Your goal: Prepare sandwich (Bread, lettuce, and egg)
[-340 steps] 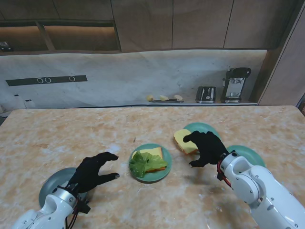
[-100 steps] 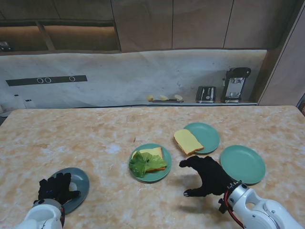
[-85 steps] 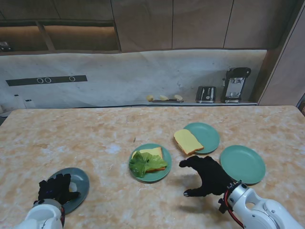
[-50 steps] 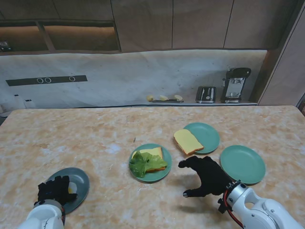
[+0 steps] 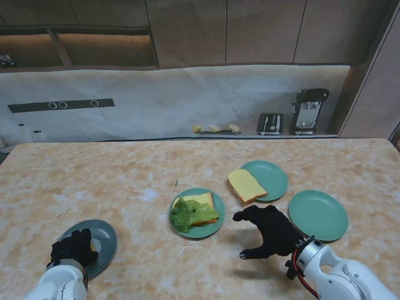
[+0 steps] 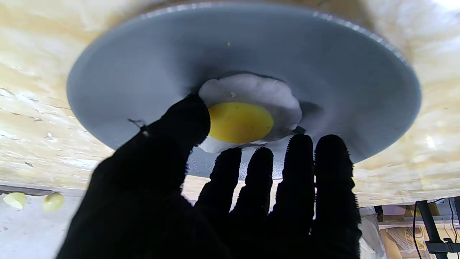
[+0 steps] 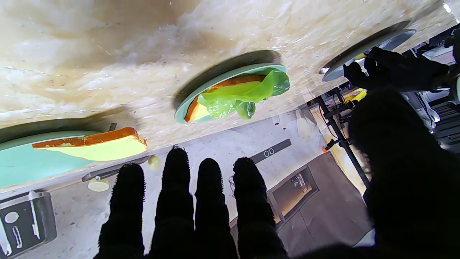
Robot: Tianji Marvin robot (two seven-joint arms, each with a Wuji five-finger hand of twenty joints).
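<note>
Since 3.4 s ago, left hand [image 5: 74, 247] is drawing back to the near left bench [image 5: 112, 175] edge, now sitting over the grey plate [image 6: 143, 64]. Fried egg [image 6: 248, 111] is lying on that plate; thumb touching its edge, fingertips [image 6: 298, 151] just beside it, not gripping, fingers loosely spread. Right hand [image 5: 270, 230] is hovering spread, holding nothing, near-right of the middle plate [image 5: 209, 231] carrying bread [image 5: 201, 201] and lettuce [image 5: 184, 215]. Second bread slice [image 5: 245, 185] is resting half on the far plate [image 5: 272, 178]. Bare plate [image 5: 319, 215] lying far right.
</note>
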